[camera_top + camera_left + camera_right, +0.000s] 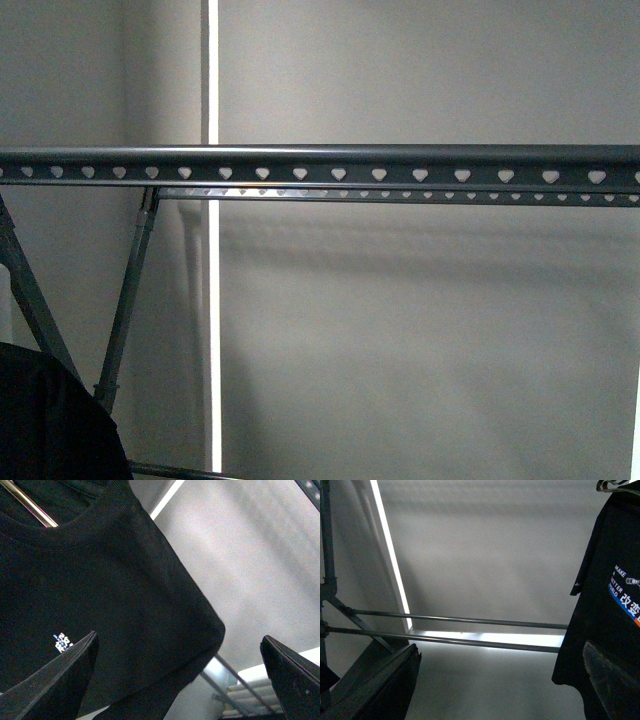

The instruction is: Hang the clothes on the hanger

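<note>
Two spread, empty claws: my left gripper (pixel 179 637) and right gripper (pixel 501 646). The T-shirt (pixel 100 580) looks soft, light, floppy, so I'd take its stiff shiny clothes hanger (pixel 32 506), not cloth.

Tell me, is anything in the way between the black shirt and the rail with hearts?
Nothing visible blocks it. The shirt sits low on the left, the rail runs above, with only the rack's slanted legs nearby.

T-shirt (pixel 50 415) cropped at front view's corner, drying rack (pixel 320 157) rails cut by both edges, shirt print (pixel 61 642) partly readable
</note>
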`<state>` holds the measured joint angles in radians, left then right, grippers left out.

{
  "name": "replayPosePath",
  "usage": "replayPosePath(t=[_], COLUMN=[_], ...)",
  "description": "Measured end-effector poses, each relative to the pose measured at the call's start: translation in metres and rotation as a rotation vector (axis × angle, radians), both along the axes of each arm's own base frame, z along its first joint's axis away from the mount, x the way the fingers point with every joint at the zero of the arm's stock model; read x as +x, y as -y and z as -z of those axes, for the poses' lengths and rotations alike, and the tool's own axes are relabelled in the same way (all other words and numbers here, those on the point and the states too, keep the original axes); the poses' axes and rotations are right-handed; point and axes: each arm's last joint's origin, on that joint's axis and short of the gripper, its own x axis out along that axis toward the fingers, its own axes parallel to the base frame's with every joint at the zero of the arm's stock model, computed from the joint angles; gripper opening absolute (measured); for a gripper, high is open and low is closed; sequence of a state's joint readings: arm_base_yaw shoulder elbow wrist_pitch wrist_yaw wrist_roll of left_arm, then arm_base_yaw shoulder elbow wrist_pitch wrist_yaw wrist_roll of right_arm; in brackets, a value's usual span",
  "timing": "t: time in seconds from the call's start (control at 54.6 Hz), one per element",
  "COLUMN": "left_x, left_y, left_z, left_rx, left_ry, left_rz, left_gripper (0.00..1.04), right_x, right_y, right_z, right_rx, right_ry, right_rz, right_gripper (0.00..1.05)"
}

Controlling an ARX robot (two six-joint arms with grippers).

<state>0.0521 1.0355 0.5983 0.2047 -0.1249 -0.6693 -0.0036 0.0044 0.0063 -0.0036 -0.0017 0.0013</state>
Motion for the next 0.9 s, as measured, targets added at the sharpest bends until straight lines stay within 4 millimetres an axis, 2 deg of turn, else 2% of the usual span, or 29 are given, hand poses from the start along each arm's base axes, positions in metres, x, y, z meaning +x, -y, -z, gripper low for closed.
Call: replayPosePath(t=[0.22, 0.531, 0.623, 0.659, 0.733, 0.824, 0.897], left_x=[0.065, 0.126, 0.135, 0.137, 0.136, 0.131, 0.124], left_y=[-0.008, -0.013, -0.014, -0.014, -0.013, -0.011, -0.01], left_z=[0.0, -0.006, -0.006, -0.006, -0.004, 0.001, 0.007], left_rx=[-0.113, -0.113, -0.107, -0.107, -0.108, -0.111, -0.107], left_ry=[-0.056, -0.054, -0.069, -0.075, -0.092, -0.129, -0.155], left_rz=[-0.205, -0.287, -0.3, -0.297, -0.285, -0.241, -0.203], left_gripper=[0.98, 0.98, 0.81, 0.71, 0.59, 0.4, 0.29], right_x=[0.0, 0.0, 0.0, 0.0, 0.0, 0.0, 0.0], right_y=[0.0, 0.0, 0.0, 0.0, 0.0, 0.0, 0.0], right_z=[0.0, 0.0, 0.0, 0.0, 0.0, 0.0, 0.0], right_rx=[0.0, 0.0, 0.0, 0.0, 0.0, 0.0, 0.0], right_ry=[0.0, 0.0, 0.0, 0.0, 0.0, 0.0, 0.0], right_rz=[0.0, 0.0, 0.0, 0.0, 0.0, 0.0, 0.0], right_gripper=[0.97, 0.97, 0.97, 0.97, 0.97, 0.97, 0.97])
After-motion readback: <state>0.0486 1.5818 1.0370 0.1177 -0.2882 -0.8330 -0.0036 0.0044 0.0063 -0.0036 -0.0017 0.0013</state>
